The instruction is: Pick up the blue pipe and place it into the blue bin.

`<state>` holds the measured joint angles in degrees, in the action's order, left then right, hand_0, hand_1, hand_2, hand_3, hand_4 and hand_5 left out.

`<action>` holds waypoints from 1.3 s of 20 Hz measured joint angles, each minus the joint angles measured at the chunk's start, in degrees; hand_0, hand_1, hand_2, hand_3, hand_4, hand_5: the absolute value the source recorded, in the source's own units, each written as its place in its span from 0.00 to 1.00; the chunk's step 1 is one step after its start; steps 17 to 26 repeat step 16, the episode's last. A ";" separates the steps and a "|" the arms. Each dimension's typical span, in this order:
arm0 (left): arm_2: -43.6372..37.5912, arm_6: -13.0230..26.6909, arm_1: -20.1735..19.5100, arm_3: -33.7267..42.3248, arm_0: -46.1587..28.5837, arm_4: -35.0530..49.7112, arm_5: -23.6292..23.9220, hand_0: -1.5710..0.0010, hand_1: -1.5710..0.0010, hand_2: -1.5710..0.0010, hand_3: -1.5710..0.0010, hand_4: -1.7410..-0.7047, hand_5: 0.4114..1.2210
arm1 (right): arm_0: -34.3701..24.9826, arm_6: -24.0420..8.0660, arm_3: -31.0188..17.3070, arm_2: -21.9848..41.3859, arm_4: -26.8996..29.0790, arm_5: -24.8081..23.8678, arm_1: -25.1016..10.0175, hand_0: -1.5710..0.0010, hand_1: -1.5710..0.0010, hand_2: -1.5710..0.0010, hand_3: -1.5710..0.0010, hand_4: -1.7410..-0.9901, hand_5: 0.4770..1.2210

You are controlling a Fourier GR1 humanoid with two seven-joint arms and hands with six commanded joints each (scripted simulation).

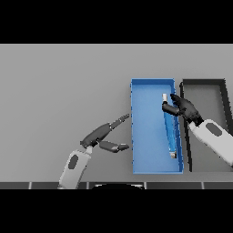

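Note:
The blue pipe (pixel 170 129) is a long thin rod with pale ends, lying lengthwise in the blue bin (pixel 145 132) along its right wall. My right hand (pixel 183 107) is over the bin's upper right part, with its thumb and fingers open and apart at the pipe's upper end. My left hand (pixel 102 133) hovers over the table just left of the bin, fingers straight and pointing toward it, thumb spread below, holding nothing.
A dark grey bin (pixel 205 91) stands right beside the blue bin, on its right; my right forearm crosses over it. Grey tabletop spreads to the left and behind.

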<state>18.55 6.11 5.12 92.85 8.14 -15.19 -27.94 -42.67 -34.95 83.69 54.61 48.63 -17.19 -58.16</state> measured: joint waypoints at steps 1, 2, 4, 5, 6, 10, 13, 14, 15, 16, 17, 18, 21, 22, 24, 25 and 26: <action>0.07 0.02 0.01 0.15 -0.04 -0.03 0.01 1.00 1.00 1.00 1.00 0.83 0.02 | -0.35 0.00 -0.39 0.70 -0.09 0.12 0.28 0.95 0.95 0.95 0.97 0.90 0.50; 0.02 0.21 -0.06 0.31 -0.13 0.10 -0.09 1.00 1.00 1.00 1.00 0.83 0.02 | -0.40 0.00 -0.40 0.91 -0.12 0.38 0.14 0.96 0.96 0.96 0.98 0.91 0.46; 0.63 0.43 0.44 0.39 -0.45 -0.21 0.07 1.00 1.00 1.00 1.00 0.82 0.02 | -0.78 0.00 0.04 2.26 -1.36 1.50 -0.56 0.97 0.98 0.98 0.99 0.93 0.38; 0.98 0.29 0.62 0.20 -0.73 -0.63 0.30 1.00 1.00 1.00 1.00 0.82 0.02 | -1.13 0.00 -0.14 2.90 -1.47 1.15 -0.57 0.98 0.98 0.98 0.99 0.94 0.35; 0.64 0.62 0.52 0.48 -0.43 -0.34 0.25 1.00 1.00 1.00 1.00 0.82 0.02 | -1.01 0.15 -0.37 3.31 -1.98 1.04 -0.20 0.98 0.98 0.98 0.99 0.94 0.32; 0.68 -0.01 0.09 0.37 -0.87 -0.41 0.04 1.00 1.00 1.00 1.00 0.82 0.02 | -1.17 0.99 -1.33 3.54 -2.62 1.91 -0.61 0.99 0.99 0.99 1.00 0.96 0.25; 0.59 0.27 0.16 -0.25 -0.16 -1.14 0.62 1.00 1.00 1.00 1.00 0.83 0.02 | -1.74 0.44 -0.82 3.66 -2.24 2.97 -0.48 1.00 1.00 1.00 1.00 0.96 0.24; 0.29 0.63 0.51 -1.02 0.59 -1.37 1.10 1.00 1.00 1.00 1.00 0.83 0.02 | -1.88 0.06 -0.76 3.74 -2.37 2.61 -0.35 1.00 1.00 1.00 1.00 0.96 0.24; -0.19 0.41 0.45 -1.46 1.13 -1.13 1.15 1.00 1.00 1.00 1.00 0.83 0.02 | -1.80 0.38 -0.48 4.01 -2.84 2.95 -0.78 1.00 1.00 1.00 1.00 0.96 0.23; -0.12 -0.39 0.20 -1.97 0.94 -1.28 1.01 1.00 1.00 1.00 1.00 0.83 0.02 | -1.70 0.87 -0.94 3.88 -2.77 3.40 -0.85 1.00 1.00 1.00 1.00 0.96 0.22; -0.12 -0.39 0.20 -1.97 0.94 -1.28 1.01 1.00 1.00 1.00 1.00 0.83 0.02 | -1.70 0.87 -0.94 3.88 -2.77 3.40 -0.85 1.00 1.00 1.00 1.00 0.96 0.22; -0.12 -0.39 0.20 -1.97 0.94 -1.28 1.01 1.00 1.00 1.00 1.00 0.83 0.02 | -1.70 0.87 -0.94 3.88 -2.77 3.40 -0.85 1.00 1.00 1.00 1.00 0.96 0.22; -0.12 -0.39 0.20 -1.97 0.94 -1.28 1.01 1.00 1.00 1.00 1.00 0.83 0.02 | -1.70 0.87 -0.94 3.88 -2.77 3.40 -0.85 1.00 1.00 1.00 1.00 0.96 0.22; -0.12 -0.39 0.20 -1.97 0.94 -1.28 1.01 1.00 1.00 1.00 1.00 0.83 0.02 | -1.70 0.87 -0.94 3.88 -2.77 3.40 -0.85 1.00 1.00 1.00 1.00 0.96 0.22; -0.12 -0.39 0.20 -1.97 0.94 -1.28 1.01 1.00 1.00 1.00 1.00 0.83 0.02 | -1.70 0.87 -0.94 3.88 -2.77 3.40 -0.85 1.00 1.00 1.00 1.00 0.96 0.22; -0.12 -0.39 0.20 -1.97 0.94 -1.28 1.01 1.00 1.00 1.00 1.00 0.83 0.02 | -1.70 0.87 -0.94 3.88 -2.77 3.40 -0.85 1.00 1.00 1.00 1.00 0.96 0.22; -0.12 -0.39 0.20 -1.97 0.94 -1.28 1.01 1.00 1.00 1.00 1.00 0.83 0.02 | -1.70 0.87 -0.94 3.88 -2.77 3.40 -0.85 1.00 1.00 1.00 1.00 0.96 0.22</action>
